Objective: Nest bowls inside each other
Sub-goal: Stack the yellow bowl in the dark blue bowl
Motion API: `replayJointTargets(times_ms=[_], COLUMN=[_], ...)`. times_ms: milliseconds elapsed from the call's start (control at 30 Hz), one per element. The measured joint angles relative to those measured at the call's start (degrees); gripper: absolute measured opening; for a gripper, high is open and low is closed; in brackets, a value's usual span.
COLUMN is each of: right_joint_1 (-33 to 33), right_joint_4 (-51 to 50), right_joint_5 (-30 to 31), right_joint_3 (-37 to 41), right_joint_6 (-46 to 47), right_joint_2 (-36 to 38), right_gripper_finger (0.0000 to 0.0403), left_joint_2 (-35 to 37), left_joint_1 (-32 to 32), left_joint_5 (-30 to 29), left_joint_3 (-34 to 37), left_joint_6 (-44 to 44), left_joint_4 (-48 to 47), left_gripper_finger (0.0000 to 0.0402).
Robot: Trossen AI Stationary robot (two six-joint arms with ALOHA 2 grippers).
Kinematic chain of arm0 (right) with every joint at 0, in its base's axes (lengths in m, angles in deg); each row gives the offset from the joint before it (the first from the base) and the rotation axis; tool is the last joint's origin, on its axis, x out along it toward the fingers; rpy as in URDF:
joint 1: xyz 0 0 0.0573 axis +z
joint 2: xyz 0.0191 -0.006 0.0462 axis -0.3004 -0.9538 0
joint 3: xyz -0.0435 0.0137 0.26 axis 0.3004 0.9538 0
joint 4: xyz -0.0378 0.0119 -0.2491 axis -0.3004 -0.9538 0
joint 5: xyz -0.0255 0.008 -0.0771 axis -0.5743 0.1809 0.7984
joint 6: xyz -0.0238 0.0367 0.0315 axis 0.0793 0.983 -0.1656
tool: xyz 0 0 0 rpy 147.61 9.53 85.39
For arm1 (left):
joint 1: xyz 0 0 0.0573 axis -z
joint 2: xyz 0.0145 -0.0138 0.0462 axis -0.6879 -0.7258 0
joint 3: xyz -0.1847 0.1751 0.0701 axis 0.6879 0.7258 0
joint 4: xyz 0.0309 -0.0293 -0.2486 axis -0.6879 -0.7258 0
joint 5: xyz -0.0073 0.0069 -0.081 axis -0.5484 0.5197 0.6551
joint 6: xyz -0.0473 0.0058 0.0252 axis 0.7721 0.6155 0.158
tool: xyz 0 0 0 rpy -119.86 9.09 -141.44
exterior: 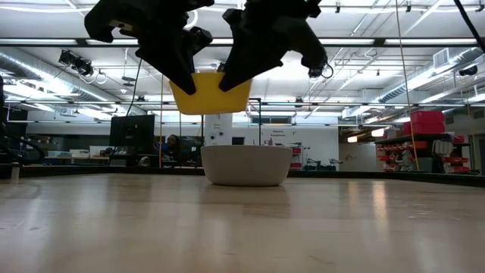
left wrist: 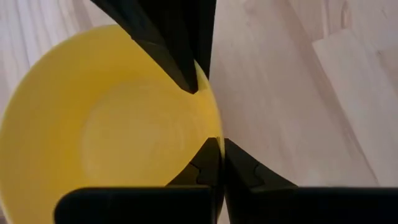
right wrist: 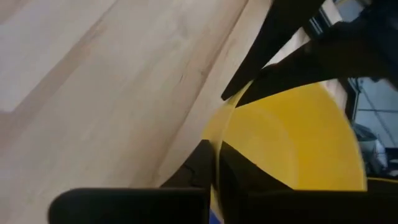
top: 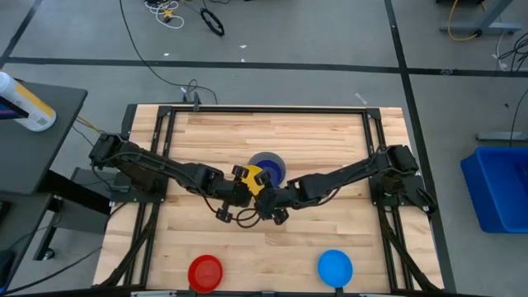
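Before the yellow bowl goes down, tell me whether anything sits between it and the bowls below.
Nothing visible does. The yellow bowl, pinched at its rim by the left claw and right claw, hangs in open air above the grey bowl, which holds the dark blue bowl.

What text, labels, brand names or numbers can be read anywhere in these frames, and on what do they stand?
None can be read.
Bowls: the yellow bowl, red bowl, light blue bowl and the grey bowl show no print.
Background signs on the far wall in the low view: too small and blurred to read.
White bottle beside the table: its blue and yellow label is unreadable.
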Motion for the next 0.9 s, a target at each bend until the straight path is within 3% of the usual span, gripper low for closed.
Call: replayJointTargets(times_ms=[233,400,633,767,900], right_joint_1=[0.3,0.3,0.4,0.4,0.2], right_joint_4=[-1.2,-1.8,-2.4,-2.6,-2.3], right_joint_5=[0.7,2.0,2.0,1.8,5.0], right_joint_3=[-0.1,-0.1,0.0,0.4,0.6], right_joint_6=[2.9,3.5,4.5,5.2,5.2], right_joint_2=[-0.2,-0.2,-0.3,-0.3,-0.3], right_gripper_finger=[0.0004,0.0002,0.0001,0.0001,0.0001], left_joint_2=[0.0,1.7,3.8,8.5,16.9], left_joint_1=[0.0,0.5,0.8,1.0,1.0], left_joint_5=[-0.2,0.5,-7.1,-10.7,-14.9], left_joint_3=[0.0,-0.1,-0.6,-0.6,-0.1], left_joint_6=[0.0,-0.1,-0.3,0.0,2.6], left_joint_4=[1.1,5.1,5.8,3.9,1.0], left_gripper_finger=[0.0020,0.0096,0.0225,0.0281,0.0311])
